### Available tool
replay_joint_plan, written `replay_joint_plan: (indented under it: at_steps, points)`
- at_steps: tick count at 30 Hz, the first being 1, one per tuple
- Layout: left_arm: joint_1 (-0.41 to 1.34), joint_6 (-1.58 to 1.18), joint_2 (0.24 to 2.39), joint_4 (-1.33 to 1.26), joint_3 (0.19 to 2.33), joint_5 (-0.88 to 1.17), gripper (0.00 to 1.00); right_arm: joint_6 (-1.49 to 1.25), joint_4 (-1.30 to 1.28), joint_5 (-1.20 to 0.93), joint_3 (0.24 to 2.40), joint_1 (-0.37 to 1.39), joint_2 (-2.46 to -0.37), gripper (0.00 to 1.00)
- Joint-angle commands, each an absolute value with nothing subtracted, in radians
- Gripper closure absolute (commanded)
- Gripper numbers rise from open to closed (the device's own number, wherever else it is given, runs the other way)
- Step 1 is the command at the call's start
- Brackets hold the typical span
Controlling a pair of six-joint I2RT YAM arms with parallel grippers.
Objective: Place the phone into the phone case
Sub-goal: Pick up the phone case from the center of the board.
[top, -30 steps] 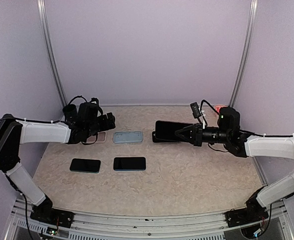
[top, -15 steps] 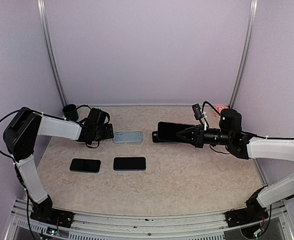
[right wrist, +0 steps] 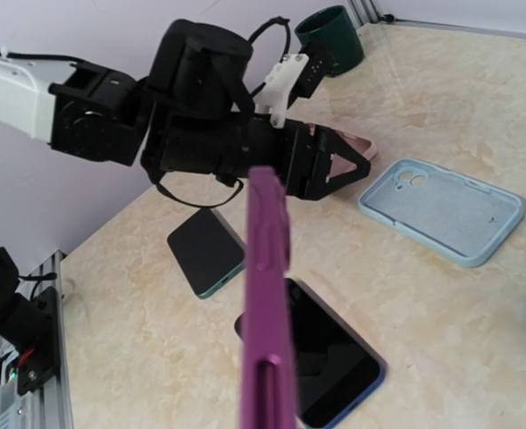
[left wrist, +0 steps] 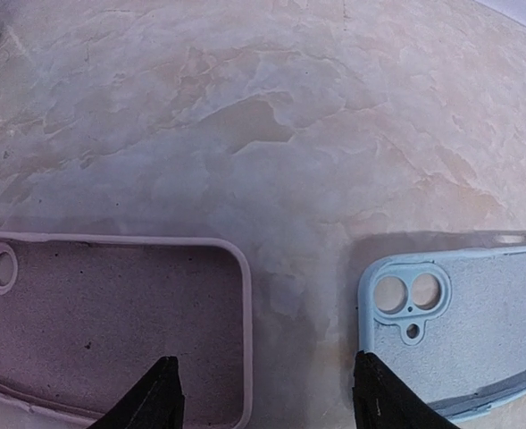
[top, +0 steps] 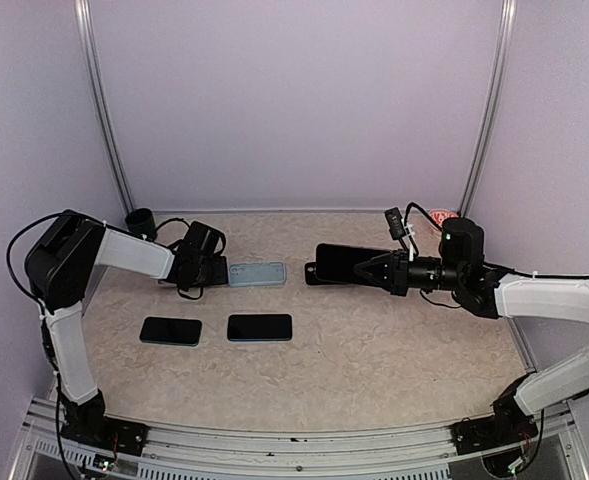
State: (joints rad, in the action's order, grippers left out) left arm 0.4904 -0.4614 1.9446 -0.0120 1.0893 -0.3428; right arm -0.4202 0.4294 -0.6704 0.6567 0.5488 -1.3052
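A purple-edged phone (top: 346,262) with a dark face hangs above the table at centre right, and my right gripper (top: 372,268) is shut on it. It runs edge-on down the right wrist view as a purple phone (right wrist: 267,295), and my own fingers are hidden there. My left gripper (top: 212,268) sits low at the back left, open. Its gripper (left wrist: 267,400) straddles the gap between two empty cases. One fingertip is over the pink case (left wrist: 111,331), the other at the edge of the light blue case (left wrist: 463,322). The pink case's right rim lies between the jaws.
Two more phones lie face up nearer the front: a teal-edged phone (top: 171,330) and a blue-edged phone (top: 260,327). A dark green cup (top: 139,217) stands at the back left corner. The light blue case (top: 257,273) lies just right of the left gripper.
The left arm has swung down and back toward the cases, and its jaws have narrowed. The right arm with the phone has barely moved.
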Motion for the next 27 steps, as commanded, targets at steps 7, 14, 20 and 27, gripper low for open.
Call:
replay_joint_plan:
  at_steps: [7,14,20,27]
  points:
    - [0.471,-0.446,1.988,-0.003,1.129,-0.339,0.45,-0.421,0.484,-0.673,0.649,0.561,-1.314,1.0]
    - [0.467,-0.446,2.014,-0.003,1.134,-0.338,0.53,-0.422,0.483,-0.674,0.661,0.566,-1.328,1.0]
    - [0.466,-0.45,2.017,-0.003,1.131,-0.338,0.66,-0.421,0.476,-0.679,0.673,0.571,-1.334,1.0]
    - [0.466,-0.46,2.02,-0.003,1.122,-0.332,0.8,-0.413,0.457,-0.68,0.694,0.574,-1.338,1.0]
